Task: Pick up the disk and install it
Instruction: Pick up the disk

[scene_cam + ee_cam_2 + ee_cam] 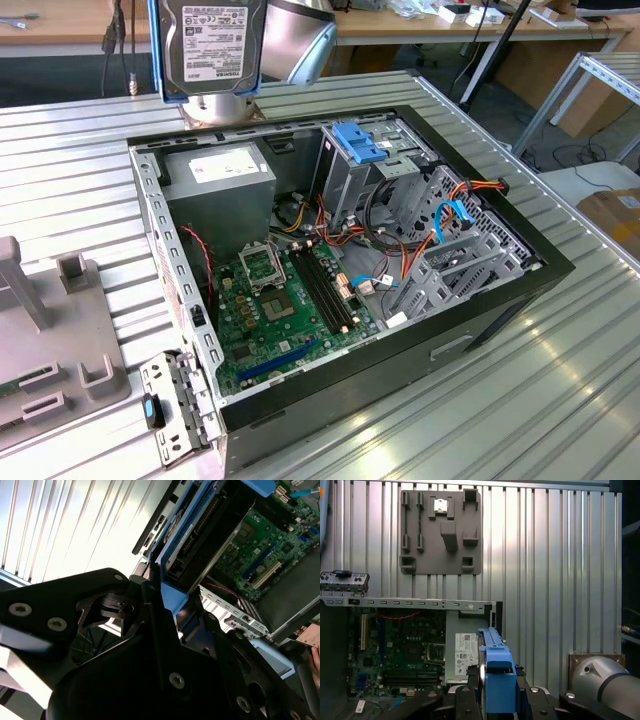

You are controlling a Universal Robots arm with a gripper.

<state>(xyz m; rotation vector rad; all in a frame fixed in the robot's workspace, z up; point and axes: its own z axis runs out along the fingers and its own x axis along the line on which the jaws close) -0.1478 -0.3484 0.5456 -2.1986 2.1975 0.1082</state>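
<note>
Jaws clamped on upright disk, near open computer case.

Arm: smooth, glossy silver-grey housing with rounded contours in the exterior view. Arm joint in the first wrist view: domed silver-grey cap with small dark recessed screws. Tool: matte black, built from angular plates and brackets. Seen in the second wrist view as overlapping black plates dotted with round silver screw heads, around a black ring-shaped hub.
</note>
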